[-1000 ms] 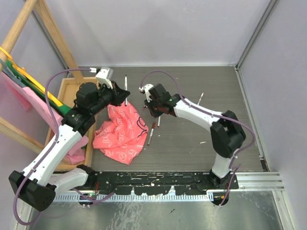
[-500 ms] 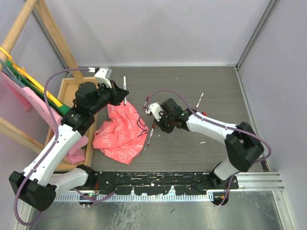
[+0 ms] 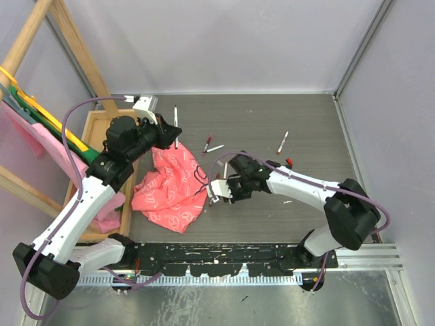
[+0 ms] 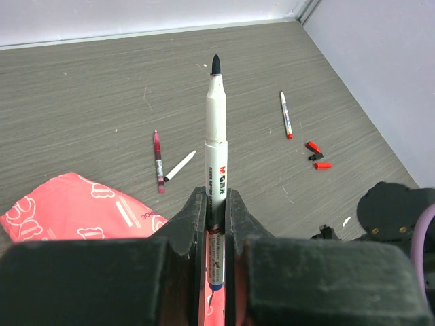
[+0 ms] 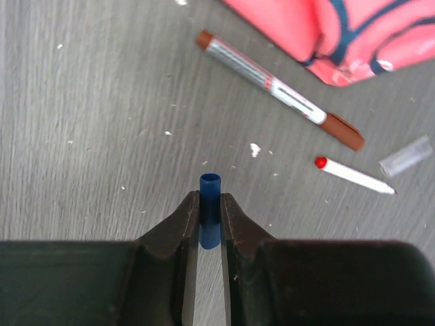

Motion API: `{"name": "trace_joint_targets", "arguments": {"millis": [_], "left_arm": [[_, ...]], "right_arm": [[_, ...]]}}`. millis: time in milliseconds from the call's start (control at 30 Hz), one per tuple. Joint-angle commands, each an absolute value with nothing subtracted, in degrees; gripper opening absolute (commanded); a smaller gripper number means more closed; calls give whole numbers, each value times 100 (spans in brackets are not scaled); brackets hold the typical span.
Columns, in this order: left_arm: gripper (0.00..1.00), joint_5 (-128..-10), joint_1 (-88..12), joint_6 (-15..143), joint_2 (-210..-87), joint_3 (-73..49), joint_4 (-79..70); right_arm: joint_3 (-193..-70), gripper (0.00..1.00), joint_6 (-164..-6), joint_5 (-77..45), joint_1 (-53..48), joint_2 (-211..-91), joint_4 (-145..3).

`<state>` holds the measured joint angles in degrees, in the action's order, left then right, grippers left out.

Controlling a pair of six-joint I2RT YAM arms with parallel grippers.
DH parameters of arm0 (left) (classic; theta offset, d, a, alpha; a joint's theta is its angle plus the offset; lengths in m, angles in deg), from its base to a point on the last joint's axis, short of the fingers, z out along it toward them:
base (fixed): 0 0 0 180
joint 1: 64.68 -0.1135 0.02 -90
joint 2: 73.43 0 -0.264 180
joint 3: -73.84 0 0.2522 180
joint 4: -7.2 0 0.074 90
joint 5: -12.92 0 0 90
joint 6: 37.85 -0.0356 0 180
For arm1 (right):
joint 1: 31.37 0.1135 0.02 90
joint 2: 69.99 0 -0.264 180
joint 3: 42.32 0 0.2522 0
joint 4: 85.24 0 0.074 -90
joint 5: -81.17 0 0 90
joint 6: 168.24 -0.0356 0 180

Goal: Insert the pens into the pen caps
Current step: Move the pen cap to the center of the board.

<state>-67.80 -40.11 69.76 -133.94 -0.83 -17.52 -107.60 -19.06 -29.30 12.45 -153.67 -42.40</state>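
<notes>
My left gripper [image 4: 216, 200] is shut on a white-barrelled pen [image 4: 216, 129] whose dark tip points away from the wrist; from above this pen [image 3: 175, 125] sticks out past the gripper [image 3: 166, 136] over the cloth's far edge. Low over the table beside the cloth, my right gripper [image 5: 209, 198] is shut on a short blue pen cap [image 5: 210, 183], open end forward. A dark-red-capped pen [image 5: 272, 88] and a red-tipped pen [image 5: 353, 175] lie just ahead of it. One more pen and red and black caps [image 4: 316, 156] lie farther right.
A pink patterned cloth [image 3: 173, 187] lies crumpled left of centre. A wooden tray [image 3: 88, 136] and a wooden frame with hanging cloths stand at the left. A dark red pen [image 3: 207, 143] and a white pen [image 3: 216, 148] lie at the back middle. Walls close the back and right.
The right gripper has travelled from the back middle toward the near side, ending beside the cloth with the blue cap still held. The left arm has barely moved.
</notes>
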Motion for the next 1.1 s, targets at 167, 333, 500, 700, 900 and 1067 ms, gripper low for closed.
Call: {"name": "trace_joint_targets", "arguments": {"millis": [167,333,500,700,900,1067], "left_arm": [[0,-6732,-4060,7035,-13330,-107,-1368],[0,-6747,-4060,7037,-13322,-104,-1375],[0,-6780,-4084,7035,-13287,-109,-1386],[0,-6763,-4095,7045,-13289,-115,-1384],[0,-6794,-4128,7045,-13267,-117,-1390],[0,-6785,-4128,7054,-13270,-118,-1395]], "right_arm": [[-11444,13,-37,-3010,1715,-16025,-3230],[-11560,17,156,-3081,1855,-16301,-3156],[-11649,18,218,-3076,1951,-16602,-3059],[-11722,22,190,-3104,1999,-16738,-3083],[-11738,33,126,-3213,2012,-16807,-3052],[-11770,42,74,-3354,2014,-16649,-3044]]}}
